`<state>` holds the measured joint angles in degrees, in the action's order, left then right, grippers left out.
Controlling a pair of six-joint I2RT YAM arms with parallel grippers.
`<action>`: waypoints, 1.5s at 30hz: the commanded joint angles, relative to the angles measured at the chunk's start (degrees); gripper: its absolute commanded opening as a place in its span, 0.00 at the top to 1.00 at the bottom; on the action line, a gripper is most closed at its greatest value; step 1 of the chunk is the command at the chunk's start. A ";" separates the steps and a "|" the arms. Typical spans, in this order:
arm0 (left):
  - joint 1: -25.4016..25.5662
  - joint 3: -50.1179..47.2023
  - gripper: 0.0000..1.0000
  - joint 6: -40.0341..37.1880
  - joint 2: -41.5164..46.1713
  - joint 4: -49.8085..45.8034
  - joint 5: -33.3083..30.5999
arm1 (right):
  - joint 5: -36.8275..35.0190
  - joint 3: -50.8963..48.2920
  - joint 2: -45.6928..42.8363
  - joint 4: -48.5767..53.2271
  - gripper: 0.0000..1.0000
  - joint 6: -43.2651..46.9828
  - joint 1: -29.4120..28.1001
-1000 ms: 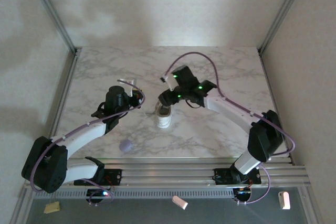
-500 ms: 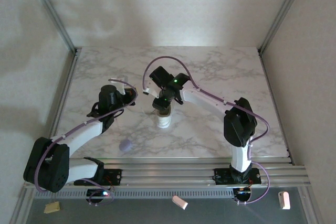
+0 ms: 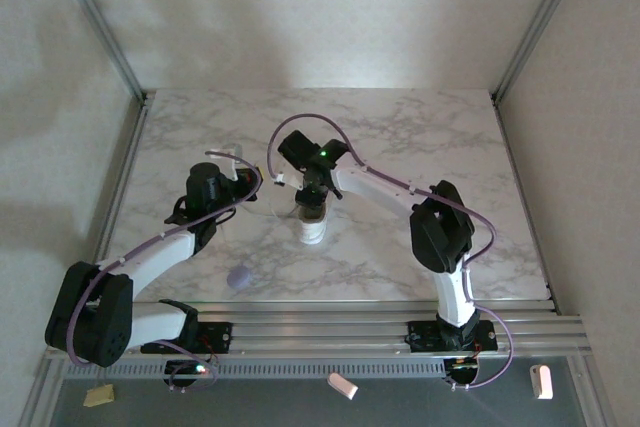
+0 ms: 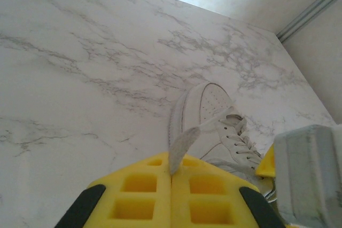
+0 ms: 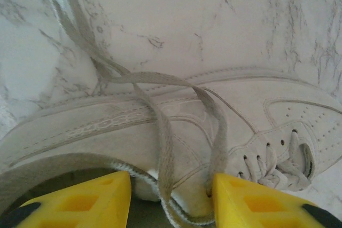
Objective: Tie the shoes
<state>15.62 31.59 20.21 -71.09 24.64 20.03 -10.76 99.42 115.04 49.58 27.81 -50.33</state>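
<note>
Marble table point(image 3: 450, 147), plain walls round it. Near-left: lavender blob point(image 3: 239, 277), not part of the job. L gripper point(image 4: 172, 172), left of centre, jaws together, clamped on a lace point(image 4: 181, 142) end. Shoe point(image 3: 313, 230) sits mid-table. R gripper point(image 5: 171, 190) directly over it, jaws apart w/ lace strands in the gap. Strands cross loosely over shoe's side; no knot or bow yet, so prob. most of the tying is left.

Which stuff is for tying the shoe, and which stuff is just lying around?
For the job:
- white sneaker
- its laces
- left claw, shut on a lace end
- right claw, open, with a lace strand between its fingers

Just lying about:
- lavender blob on the table
- small bits past the table's near edge
</note>
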 commanded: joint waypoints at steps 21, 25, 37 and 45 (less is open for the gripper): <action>-0.97 0.40 1.00 -2.74 -1.28 1.67 5.33 | 14.63 -5.77 -10.26 -5.78 1.00 -5.31 2.80; -0.29 1.38 1.00 -5.56 -3.85 2.30 7.78 | 18.63 -9.38 -13.43 -8.62 1.00 -6.43 4.58; 5.71 11.59 1.00 -21.68 -17.06 -2.08 14.09 | 22.71 -20.56 -20.75 -17.12 1.00 -4.40 6.47; 5.27 15.03 1.00 -29.39 -22.31 -6.04 18.24 | 23.39 -26.59 -24.94 -24.40 1.00 -4.87 6.80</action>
<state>21.17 45.32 -3.88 -91.70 20.80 34.65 10.61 74.24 92.18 29.52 22.55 -43.88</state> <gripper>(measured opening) 0.038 0.061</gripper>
